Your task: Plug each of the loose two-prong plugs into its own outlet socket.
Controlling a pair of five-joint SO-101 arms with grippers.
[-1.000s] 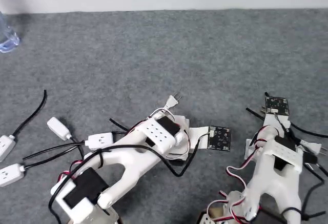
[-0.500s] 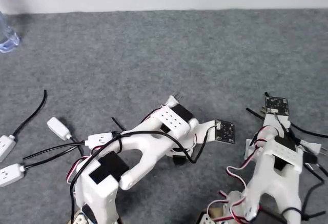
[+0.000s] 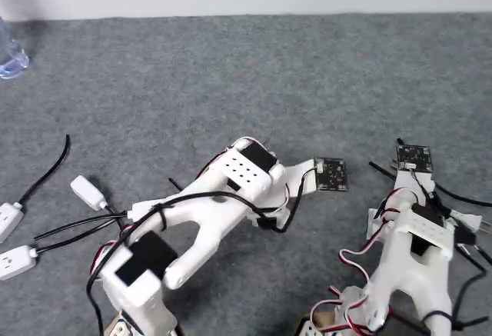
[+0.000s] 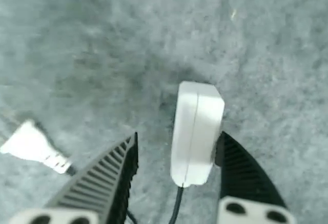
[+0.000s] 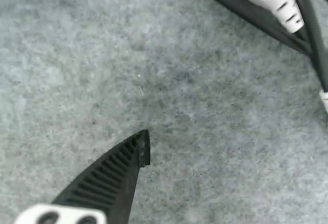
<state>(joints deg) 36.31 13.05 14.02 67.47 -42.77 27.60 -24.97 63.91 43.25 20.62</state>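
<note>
Two fingers (image 4: 107,183) of my left gripper (image 4: 178,137) stand apart around a white corded block (image 4: 196,126), plug or socket I cannot tell. One finger touches its side, the other leaves a gap. A plug (image 4: 28,143) lies just beside it on the grey carpet (image 4: 102,39). A socket (image 3: 15,261) lies well apart by the left edge. My right gripper (image 5: 142,147) hangs over carpet; it is open.

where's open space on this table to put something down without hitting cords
The far half of the carpet is bare, from the clear bottle at the left edge across to the right edge. A narrower strip lies between the left arm and the right arm. Crowded: the near left, with sockets and cords, and cables beside the right arm.
</note>
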